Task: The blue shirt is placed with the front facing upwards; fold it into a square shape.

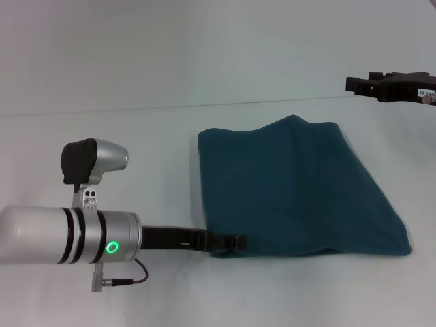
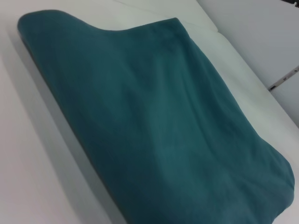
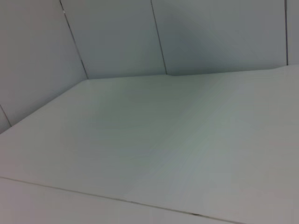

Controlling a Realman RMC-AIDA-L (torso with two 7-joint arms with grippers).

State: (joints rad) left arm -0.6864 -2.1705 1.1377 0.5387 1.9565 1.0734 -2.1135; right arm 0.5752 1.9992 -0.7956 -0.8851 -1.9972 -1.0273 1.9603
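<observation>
Teal-blue knit, matte and soft, fills the middle of the head view: the blue shirt [image 1: 300, 191] lies folded on the white worktop [image 1: 136, 68], its plain side up, no lettering or collar visible. Its outline is a rough quadrilateral rather than a square: the left edge runs straight, the far edge dips in a shallow wave, and the right edge slants outward to a rounded near corner. The left hand [image 1: 228, 242] reaches in low from its silver arm, its dark fingers at the shirt's near left corner and touching the hem; whether they pinch the cloth or merely rest against it I cannot tell. The right hand [image 1: 392, 85] hangs well apart, raised beyond the far right corner, and its fingers are part open and empty.

The left wrist view shows the blue shirt [image 2: 154, 130] close: stacked layers with a thick rolled fold along one side, faint creases across a smooth top.

The right wrist view shows only bare white worktop [image 3: 163, 149] and grey wall panels.

The folding looks nearly finished, at the squaring-up stage. The next move likely calls for drawing in the slanted side and flattening the wavy far edge.
</observation>
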